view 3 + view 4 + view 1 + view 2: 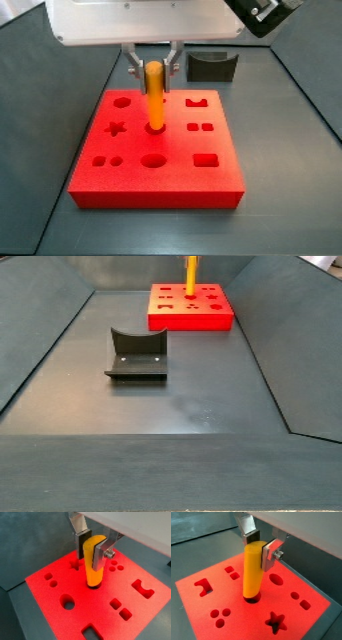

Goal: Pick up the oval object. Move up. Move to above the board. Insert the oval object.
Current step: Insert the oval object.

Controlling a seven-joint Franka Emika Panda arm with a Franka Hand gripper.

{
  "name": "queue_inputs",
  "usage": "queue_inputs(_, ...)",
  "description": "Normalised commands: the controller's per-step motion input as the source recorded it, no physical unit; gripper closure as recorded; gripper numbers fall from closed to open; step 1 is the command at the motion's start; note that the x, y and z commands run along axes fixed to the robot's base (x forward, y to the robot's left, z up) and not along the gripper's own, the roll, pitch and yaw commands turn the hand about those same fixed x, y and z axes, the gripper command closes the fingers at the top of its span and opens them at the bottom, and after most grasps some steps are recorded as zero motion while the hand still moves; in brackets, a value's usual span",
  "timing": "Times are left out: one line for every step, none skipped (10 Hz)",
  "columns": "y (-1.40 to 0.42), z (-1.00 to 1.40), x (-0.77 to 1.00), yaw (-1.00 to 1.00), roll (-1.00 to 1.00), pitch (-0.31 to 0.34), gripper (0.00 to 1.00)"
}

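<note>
The oval object [94, 564] is a smooth orange-yellow peg that stands upright between my gripper's fingers. My gripper [90, 559] is shut on its upper part, one silver plate on each side. The peg's lower end hovers just above a cutout near the middle of the red board [63, 587]. The gripper [260, 552], the peg [252, 574] and the board [308, 619] also show in a wrist view. In a side view the gripper [152, 72] holds the peg [155, 98] over the board [160, 190]. A side view shows the peg [191, 271] above the far board [201, 319].
The dark grey fixture [211, 67] stands just behind the board's far right corner; it also shows in a side view [136, 354]. The board has star, round, oval and square cutouts around the peg. Dark sloping walls enclose the grey floor [174, 406].
</note>
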Motion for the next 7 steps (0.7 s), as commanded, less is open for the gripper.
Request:
queue_inputs(0.0,0.0,0.0,0.0,-0.04,-0.039,1.0)
queue_inputs(0.0,0.0,0.0,0.0,-0.01,-0.021,1.0)
queue_inputs(0.0,-0.02,0.0,0.0,0.0,-0.019,1.0)
queue_inputs(0.0,-0.05,0.0,0.0,0.0,-0.011,1.0)
queue_inputs(0.0,-0.1,0.0,0.0,0.0,0.0,1.0)
queue_inputs(0.0,-0.14,0.0,0.0,0.0,0.0,1.0)
queue_inputs(0.0,-0.16,0.0,0.0,0.0,0.0,1.0)
